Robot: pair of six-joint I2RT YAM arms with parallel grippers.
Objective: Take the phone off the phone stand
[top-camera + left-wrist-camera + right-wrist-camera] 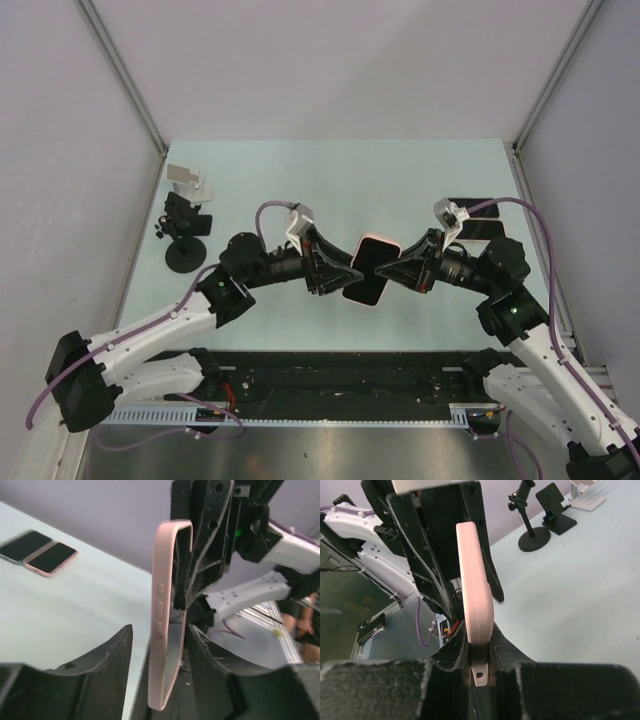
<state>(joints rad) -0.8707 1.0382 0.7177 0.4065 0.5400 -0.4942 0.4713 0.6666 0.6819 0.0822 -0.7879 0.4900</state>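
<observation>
A phone in a pink case (372, 268) hangs on edge above the table's middle, between my two grippers. My right gripper (397, 268) is shut on its right end; in the right wrist view the case (475, 590) is pinched between the pads at the gripper (481, 639). My left gripper (343, 277) straddles the other end with its jaws open. In the left wrist view the phone (165, 625) stands between the fingers (117, 645) with a gap on each side. The black phone stand (185, 235) is at the far left, with no phone on it.
A white stand (190, 180) sits behind the black one. Two more phones (50, 557) lie flat near the table's right edge (478, 218). The right wrist view shows a round-base black stand (534, 536) and a folding one (555, 510) beyond.
</observation>
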